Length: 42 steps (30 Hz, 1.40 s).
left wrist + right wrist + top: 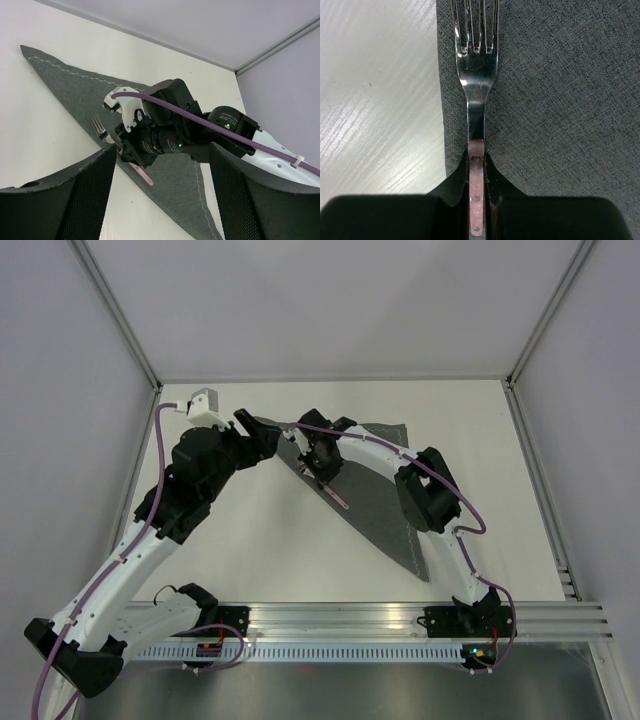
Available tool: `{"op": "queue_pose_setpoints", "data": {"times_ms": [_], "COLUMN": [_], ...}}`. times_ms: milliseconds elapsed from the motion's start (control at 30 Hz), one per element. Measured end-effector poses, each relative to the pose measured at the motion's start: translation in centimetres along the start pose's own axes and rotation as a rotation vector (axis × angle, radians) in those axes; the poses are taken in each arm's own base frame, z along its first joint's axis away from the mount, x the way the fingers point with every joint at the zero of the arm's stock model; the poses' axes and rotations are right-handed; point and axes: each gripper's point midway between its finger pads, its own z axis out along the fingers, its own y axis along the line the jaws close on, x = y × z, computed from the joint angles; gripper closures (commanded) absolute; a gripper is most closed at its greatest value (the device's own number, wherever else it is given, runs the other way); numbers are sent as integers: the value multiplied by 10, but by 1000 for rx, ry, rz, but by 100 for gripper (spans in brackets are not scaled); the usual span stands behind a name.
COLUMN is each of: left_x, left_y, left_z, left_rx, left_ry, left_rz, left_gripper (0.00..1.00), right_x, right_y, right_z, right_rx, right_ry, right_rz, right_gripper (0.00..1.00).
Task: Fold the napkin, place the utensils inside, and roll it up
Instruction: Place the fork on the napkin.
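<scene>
The fork [475, 85] was a light, stiff, slick thing, so I judged the pale pink handle the safest place to grip it. That was where the right gripper [476, 167] held it, jaws pinched close on the handle and the tines pointing away from the fingers. The fork lay along the napkin [560, 100] just inside its folded edge (the bare table [375, 100] began right beside it). I couldn't tell whether it rested on the cloth or sat just above it.

The napkin, soft and limp, lay folded into a triangle mid-table. I reckoned it would sag unless taken at a corner or the hem. The left gripper [255, 428] hung near the far-left corner, its fingers [90, 190] spread wide and holding nothing.
</scene>
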Motion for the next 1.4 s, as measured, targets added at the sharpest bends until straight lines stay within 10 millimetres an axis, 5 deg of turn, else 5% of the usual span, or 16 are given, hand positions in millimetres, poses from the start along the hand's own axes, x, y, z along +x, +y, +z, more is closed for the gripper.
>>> {"op": "queue_pose_setpoints", "data": {"times_ms": [1400], "left_x": [8], "left_y": [10], "left_z": [5], "left_rx": [-27], "left_ry": [17], "left_rz": [6], "left_gripper": [20], "right_x": [3], "right_y": [4], "right_z": [5], "right_rx": [-2], "right_ry": [5], "right_rz": [25], "right_gripper": [100]}}
